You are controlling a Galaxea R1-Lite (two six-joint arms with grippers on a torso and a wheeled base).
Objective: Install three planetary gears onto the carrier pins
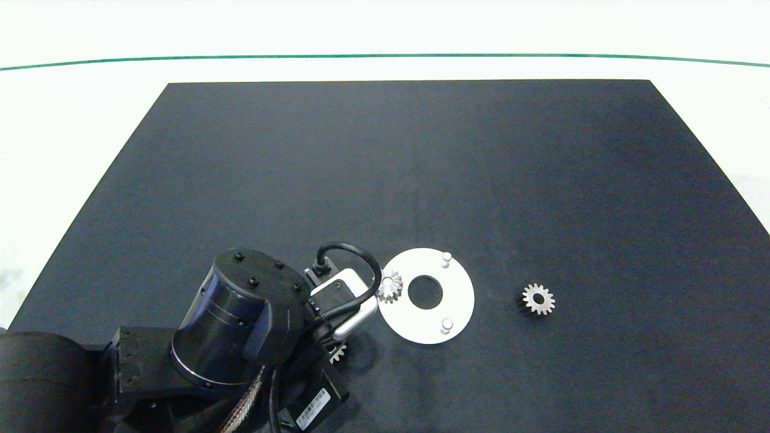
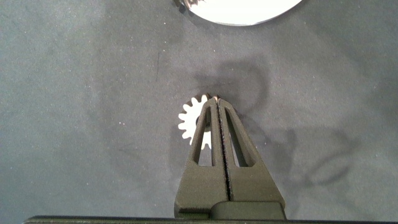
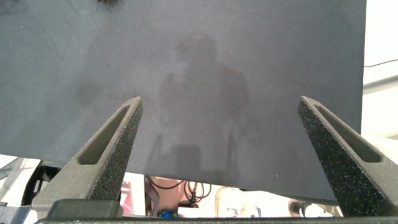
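The left gripper [image 2: 216,102], fingers pressed together and holding nothing, hovers over one planetary gear [image 2: 189,121] on the black mat [image 1: 421,168] beside the white disc [image 1: 460,294]. A second gear [image 1: 390,287] sits on a carrier pin; a third [image 1: 537,299] lies apart. The right gripper [image 3: 221,124] is spread wide above bare mat.

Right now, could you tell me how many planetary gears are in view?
3. One gear sits on a pin of the white disc; one lies on the mat beyond the disc; one lies under the shut left gripper.
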